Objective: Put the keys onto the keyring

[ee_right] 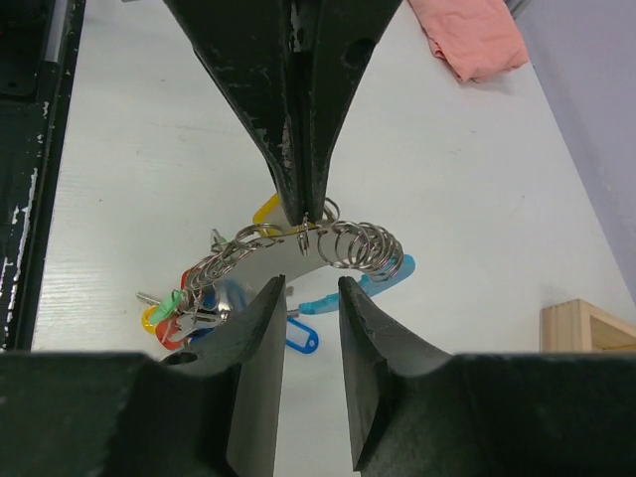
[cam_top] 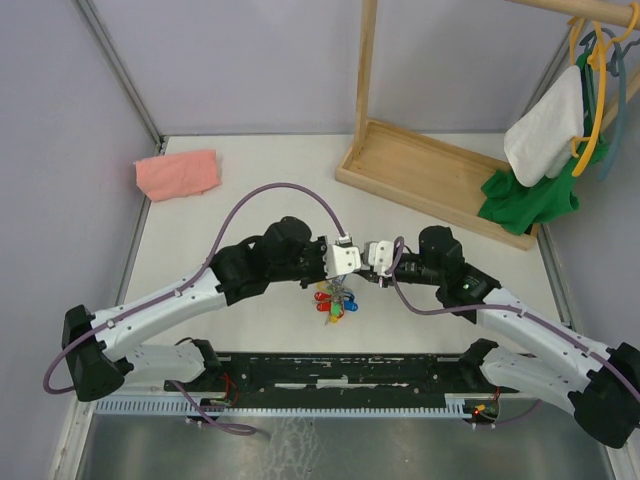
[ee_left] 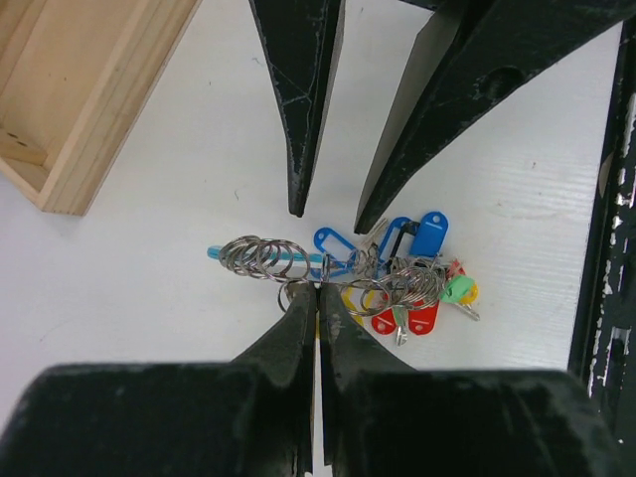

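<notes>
**Loosely hanging bunch, pinched at one ring**

Left wrist view: the left fingers [ee_left: 290, 343] are pressed together on a small ring of the keyring [ee_left: 260, 256], a row of thin steel loops. The coloured heads dangle from it over the white table [ee_left: 149, 328]. The green-headed key [ee_left: 457, 288] sits at the far end of the bunch, near the table's black edge. Whether it is already threaded on I cannot tell. The right fingers [ee_left: 298, 119] point in from the other side, spread apart and holding nothing.

Right wrist view: the loops ride on a curved grey metal strip [ee_right: 266, 262]. The yellow-headed key [ee_right: 149, 320] lies just beside the green one, low on the left of the cluster. I cannot tell whether the lowest keys touch the table.

Top view: the bunch hangs between the two arms, well apart from the wooden rack [cam_top: 430, 178] and the pink cloth [cam_top: 178, 173].

The whole thing looks light, hard and slick, and it will likely swing and slide. Each key is probably best taken by the flat of its plastic head, which is broader and less slippery than the blade, leaving its hole free. The ring itself seems springy and stiff to open.

No brand, label or writing is legible anywhere, and the tags look blank.
</notes>
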You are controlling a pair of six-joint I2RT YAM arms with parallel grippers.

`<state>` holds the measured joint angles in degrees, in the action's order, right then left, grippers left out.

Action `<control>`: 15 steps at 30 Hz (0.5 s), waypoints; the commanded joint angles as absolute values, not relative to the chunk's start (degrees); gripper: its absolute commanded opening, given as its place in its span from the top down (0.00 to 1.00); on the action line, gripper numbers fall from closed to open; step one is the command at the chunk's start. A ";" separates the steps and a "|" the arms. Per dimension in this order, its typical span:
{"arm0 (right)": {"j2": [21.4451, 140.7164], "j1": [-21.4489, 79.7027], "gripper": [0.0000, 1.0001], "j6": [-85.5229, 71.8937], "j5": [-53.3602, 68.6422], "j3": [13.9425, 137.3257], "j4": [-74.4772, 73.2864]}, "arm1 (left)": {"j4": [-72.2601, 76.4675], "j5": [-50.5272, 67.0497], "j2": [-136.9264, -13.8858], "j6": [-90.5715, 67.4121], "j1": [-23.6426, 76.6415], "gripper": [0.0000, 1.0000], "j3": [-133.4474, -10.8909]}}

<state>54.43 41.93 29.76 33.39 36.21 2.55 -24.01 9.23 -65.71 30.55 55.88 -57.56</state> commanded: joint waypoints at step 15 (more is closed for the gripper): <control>60.32 40.61 0.67 19.97 44.00 33.19 23.32 | -27.61 5.61 -65.18 34.25 58.75 0.97 -62.51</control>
